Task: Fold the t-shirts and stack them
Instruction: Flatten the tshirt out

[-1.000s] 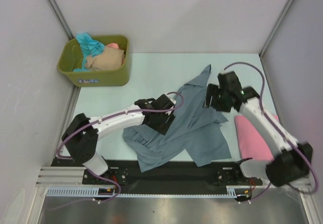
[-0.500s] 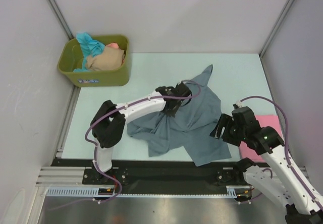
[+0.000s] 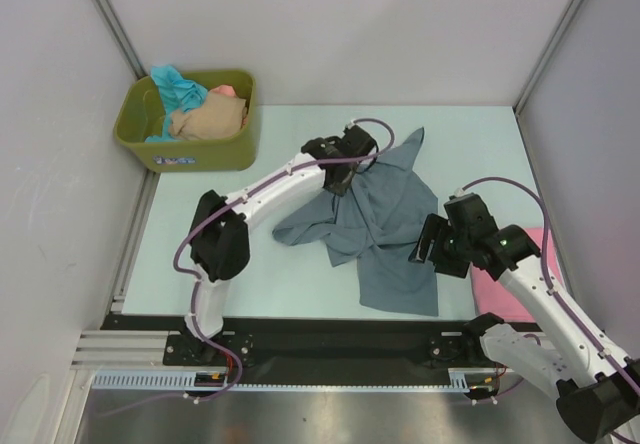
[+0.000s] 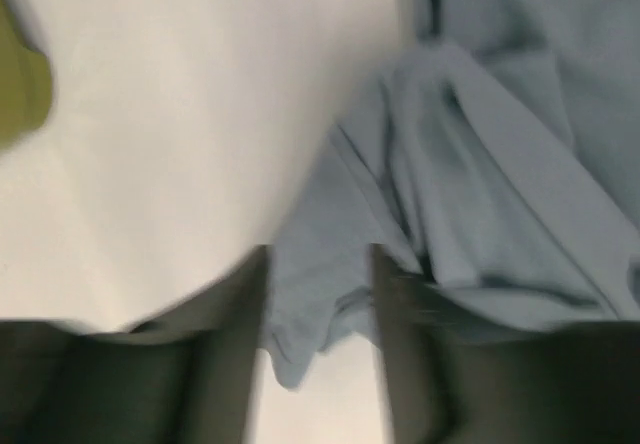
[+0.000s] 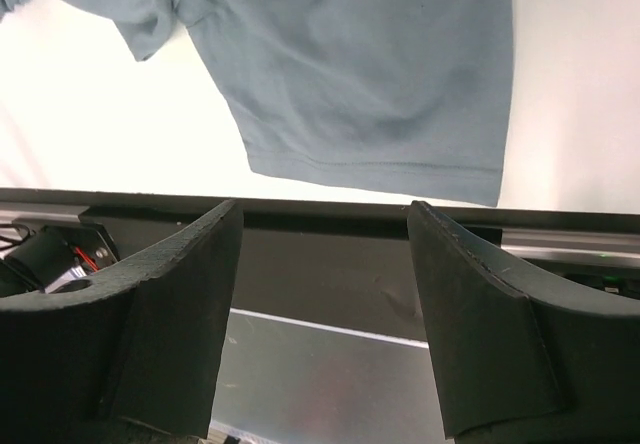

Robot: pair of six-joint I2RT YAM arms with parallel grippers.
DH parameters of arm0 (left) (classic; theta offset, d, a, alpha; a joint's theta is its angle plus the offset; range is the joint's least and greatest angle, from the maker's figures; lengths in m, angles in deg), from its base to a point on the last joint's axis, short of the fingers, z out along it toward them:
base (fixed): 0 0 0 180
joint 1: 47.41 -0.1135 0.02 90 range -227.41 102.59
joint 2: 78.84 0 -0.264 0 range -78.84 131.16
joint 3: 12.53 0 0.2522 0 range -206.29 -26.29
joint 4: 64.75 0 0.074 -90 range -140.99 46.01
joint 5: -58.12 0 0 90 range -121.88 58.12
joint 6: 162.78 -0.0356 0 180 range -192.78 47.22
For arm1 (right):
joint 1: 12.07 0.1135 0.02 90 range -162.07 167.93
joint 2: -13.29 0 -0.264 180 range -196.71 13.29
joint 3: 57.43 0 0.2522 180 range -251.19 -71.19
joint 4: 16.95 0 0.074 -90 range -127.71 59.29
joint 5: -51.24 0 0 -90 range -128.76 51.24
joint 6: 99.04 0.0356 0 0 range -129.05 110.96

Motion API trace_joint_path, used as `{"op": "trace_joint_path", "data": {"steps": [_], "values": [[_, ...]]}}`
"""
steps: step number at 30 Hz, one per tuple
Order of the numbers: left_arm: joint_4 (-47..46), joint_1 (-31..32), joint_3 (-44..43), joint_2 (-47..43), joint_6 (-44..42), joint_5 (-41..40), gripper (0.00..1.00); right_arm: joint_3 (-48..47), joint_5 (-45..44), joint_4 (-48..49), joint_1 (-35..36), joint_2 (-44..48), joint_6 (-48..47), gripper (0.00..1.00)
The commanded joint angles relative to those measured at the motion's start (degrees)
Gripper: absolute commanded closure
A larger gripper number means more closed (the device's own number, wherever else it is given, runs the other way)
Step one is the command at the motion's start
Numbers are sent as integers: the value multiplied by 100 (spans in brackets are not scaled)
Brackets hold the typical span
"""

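Observation:
A slate grey-blue t-shirt (image 3: 385, 234) lies crumpled mid-table, one sleeve pointing to the far side. My left gripper (image 3: 349, 176) hovers over its far left part. In the blurred left wrist view, the gripper's (image 4: 320, 344) fingers stand apart, a flap of the shirt (image 4: 480, 164) lying on the table below them. My right gripper (image 3: 427, 249) is open and empty at the shirt's near right edge; in its wrist view the gripper (image 5: 325, 304) sits just short of the shirt's hem (image 5: 380, 64). A pink t-shirt (image 3: 492, 292) lies at the right, partly under the right arm.
An olive-green tub (image 3: 200, 151) at the far left holds teal (image 3: 178, 86), beige (image 3: 208, 117) and salmon (image 3: 226, 91) t-shirts; its corner (image 4: 20, 94) shows in the left wrist view. A black rail (image 5: 320, 226) runs along the near table edge. Grey walls close in both sides.
The left gripper moved toward the far side, dragging the grey-blue shirt into a narrower bunch. The right arm swung from the shirt's far right to its near right edge.

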Motion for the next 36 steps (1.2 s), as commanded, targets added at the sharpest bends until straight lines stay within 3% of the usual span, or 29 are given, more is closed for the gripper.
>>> {"op": "trace_joint_path", "data": {"steps": [1,3,5,6,9,10,15,36], "values": [[124,590,569,-832,303,485,59,-54,57,140,-115,73,-30,28],[-34,679,772,-955,593,943,67,-1,198,201,-220,73,-30,28],[-306,819,940,-877,682,1382,67,43,268,254,-247,91,-21,28],[-316,863,914,-711,699,1385,67,43,286,289,-264,99,-21,28],[-246,943,800,-351,752,1525,82,17,321,272,-299,143,-48,28],[-194,943,791,-288,796,1569,82,8,321,263,-308,161,-48,28],[-316,952,984,-209,1147,1744,72,104,277,167,-387,398,-22,28],[-536,934,695,406,1271,1895,59,210,392,184,-493,477,-100,28]]}}
